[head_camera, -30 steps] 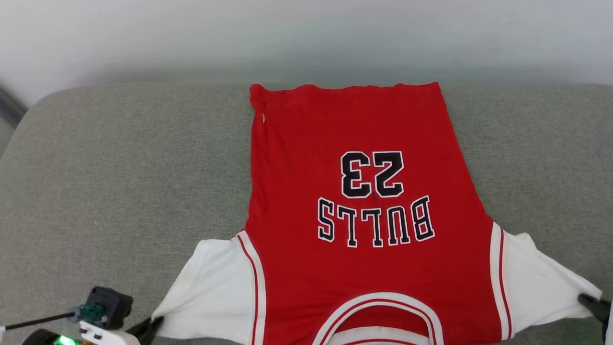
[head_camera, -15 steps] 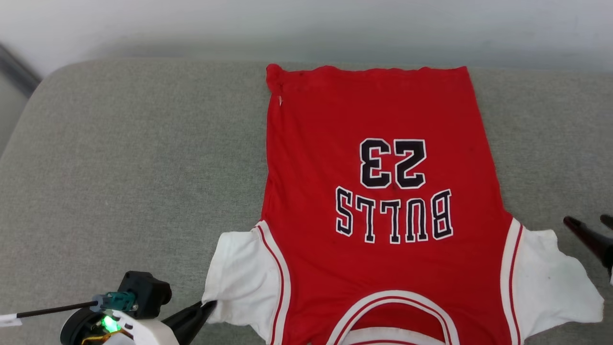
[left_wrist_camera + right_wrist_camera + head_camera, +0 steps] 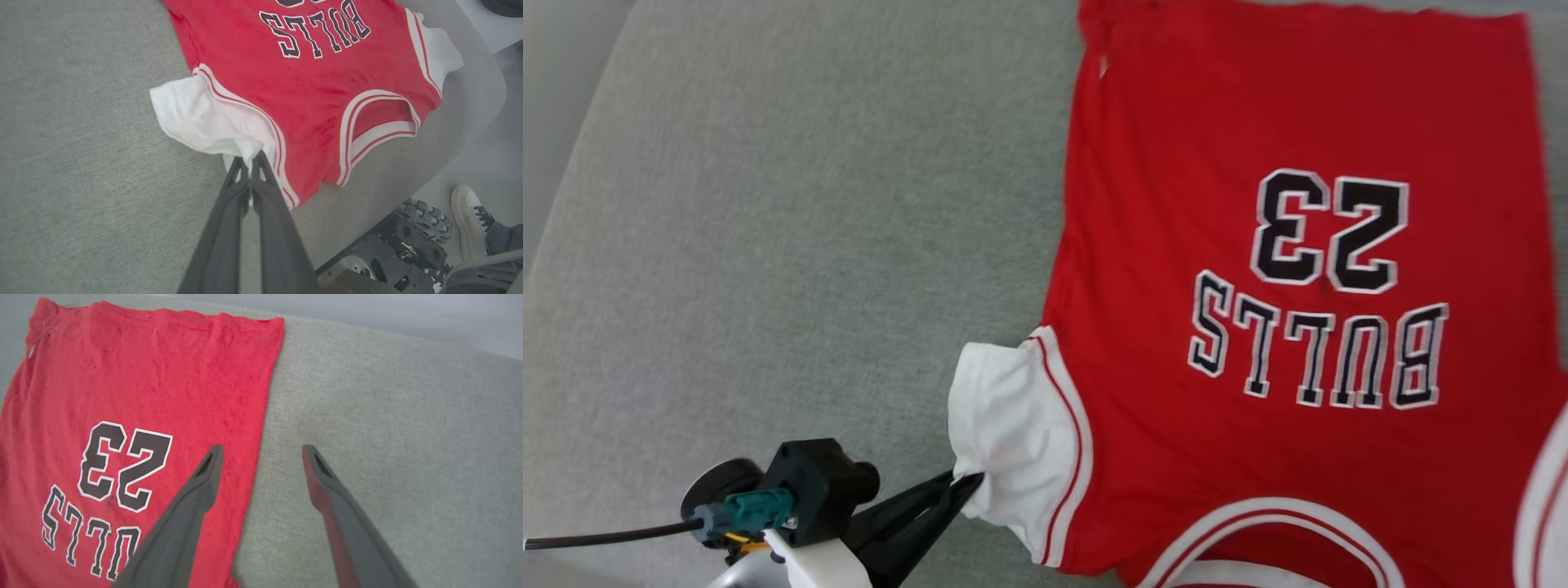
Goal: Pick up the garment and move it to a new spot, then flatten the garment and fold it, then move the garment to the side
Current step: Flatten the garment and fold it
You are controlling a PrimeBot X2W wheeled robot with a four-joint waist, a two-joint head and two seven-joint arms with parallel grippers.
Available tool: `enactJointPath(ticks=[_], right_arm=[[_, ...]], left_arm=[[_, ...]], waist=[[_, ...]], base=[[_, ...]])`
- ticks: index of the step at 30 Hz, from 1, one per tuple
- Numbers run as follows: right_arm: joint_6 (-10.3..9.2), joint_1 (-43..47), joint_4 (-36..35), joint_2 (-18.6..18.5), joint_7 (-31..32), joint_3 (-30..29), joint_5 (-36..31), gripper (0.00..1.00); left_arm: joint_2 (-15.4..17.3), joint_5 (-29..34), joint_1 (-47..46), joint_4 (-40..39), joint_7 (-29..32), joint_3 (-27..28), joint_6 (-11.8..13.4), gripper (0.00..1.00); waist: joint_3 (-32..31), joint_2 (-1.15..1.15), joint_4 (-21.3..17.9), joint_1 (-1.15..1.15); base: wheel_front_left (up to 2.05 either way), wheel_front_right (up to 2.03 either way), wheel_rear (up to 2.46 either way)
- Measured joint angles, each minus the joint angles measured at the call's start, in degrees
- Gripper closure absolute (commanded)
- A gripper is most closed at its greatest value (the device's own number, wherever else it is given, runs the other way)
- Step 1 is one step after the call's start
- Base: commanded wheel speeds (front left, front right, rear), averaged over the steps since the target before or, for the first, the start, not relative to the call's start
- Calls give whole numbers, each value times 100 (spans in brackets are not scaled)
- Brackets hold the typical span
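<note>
Lettering "BULLS" (image 3: 1319, 355) and "23" (image 3: 1331, 230), black, white-outlined, upside down on garment (image 3: 1176, 245) lying flat on grey fabric surface (image 3: 768, 245). Left tool (image 3: 968, 486) clamped on white sleeve (image 3: 1005, 425); right tool (image 3: 262, 451) apart, over garment's side edge.

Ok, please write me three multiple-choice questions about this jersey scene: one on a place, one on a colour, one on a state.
1. Where does the left tool grip the jersey? A) white sleeve B) neckline C) bottom hem
2. What colour is the chest lettering? A) blue B) black, outlined white C) yellow
3. How is the right tool? A) shut on the hem B) open, holding nothing C) shut on a sleeve
Answers: 1 A: it pinches the sleeve's edge. 2 B: black letters with white outlines. 3 B: its fingers stand apart over the jersey's side and the grey cushion.
</note>
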Motion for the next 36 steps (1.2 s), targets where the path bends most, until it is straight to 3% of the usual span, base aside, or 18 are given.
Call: enactJointPath(ticks=[2,9,13,22,23,24,36], right_arm=[[0,-907,533,-81,278,-75,-426,0],[0,-1914,1218,-210,750,-159,-1163,0],[0,-2203,1416,-289,820,-145,-1573,0],[0,-2448,1669,-368,870,-257,-1807,0],[0,-2449,1667,-369,887,-264,-1807,84],[0,-2443,1657,-375,896,-252,-1807,100],[0,-1964,1670,-257,817,-252,-1599,100]], left_arm=[[-47,140,-196,-175,34,-100,-46,100],[-202,269,-392,-187,-34,-291,-154,100],[-320,277,-514,-126,-129,-334,-200,100],[-446,310,-726,53,-312,-434,-300,100],[-456,310,-729,69,-316,-442,-301,100],[-460,310,-730,91,-338,-453,-307,100],[-456,432,-804,268,-386,-481,-274,100]], waist=[[376,0,302,0],[944,0,783,0],[1216,0,1008,0],[1597,0,1377,-1],[1614,0,1394,-1],[1625,0,1405,-1],[1310,0,1248,-1]], base=[[0,0,0],[0,0,0],[0,0,0],[0,0,0],[0,0,0],[0,0,0],[0,0,0]])
